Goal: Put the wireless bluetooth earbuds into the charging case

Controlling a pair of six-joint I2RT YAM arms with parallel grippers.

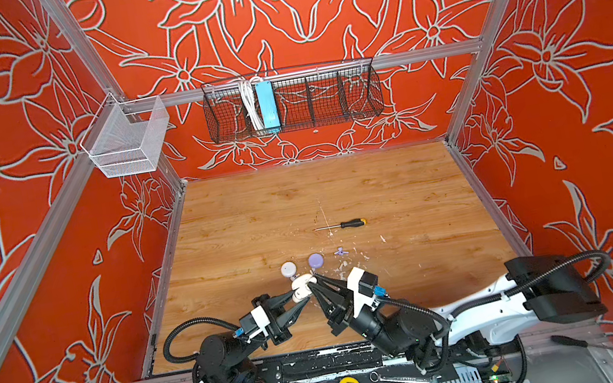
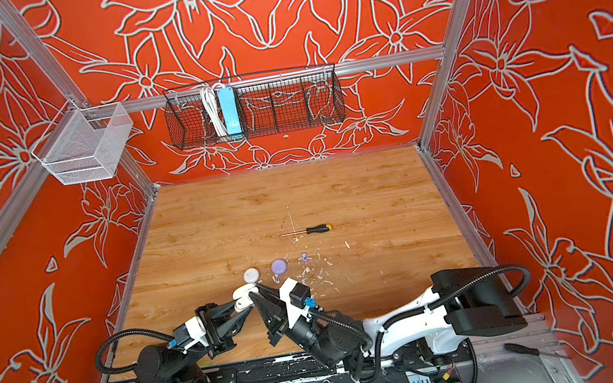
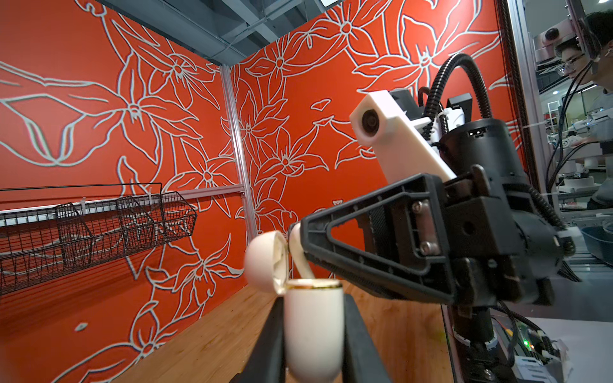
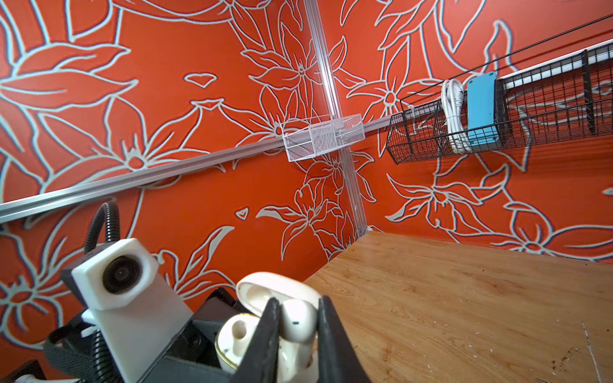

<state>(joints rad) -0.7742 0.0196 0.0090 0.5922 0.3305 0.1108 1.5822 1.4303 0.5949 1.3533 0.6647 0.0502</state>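
My left gripper (image 1: 305, 297) is shut on a white charging case (image 1: 299, 289) and holds it above the table near the front middle. In the left wrist view the case body (image 3: 313, 328) sits upright between the fingers, its lid (image 3: 265, 262) hinged open. My right gripper (image 1: 313, 280) is shut on a white earbud (image 4: 298, 318), whose stem (image 3: 302, 265) points down into the case mouth. In the right wrist view the neighbouring socket (image 4: 239, 326) is empty. Lilac earbuds (image 1: 341, 252) lie on the table further back; they also show in a top view (image 2: 304, 258).
A white round case (image 1: 288, 269) and a purple one (image 1: 315, 260) sit on the wooden table (image 1: 400, 185) just behind the grippers, among white paint flecks. A screwdriver (image 1: 348, 224) lies mid-table. A black wire basket (image 1: 294, 102) and a white mesh basket (image 1: 128, 140) hang on the walls.
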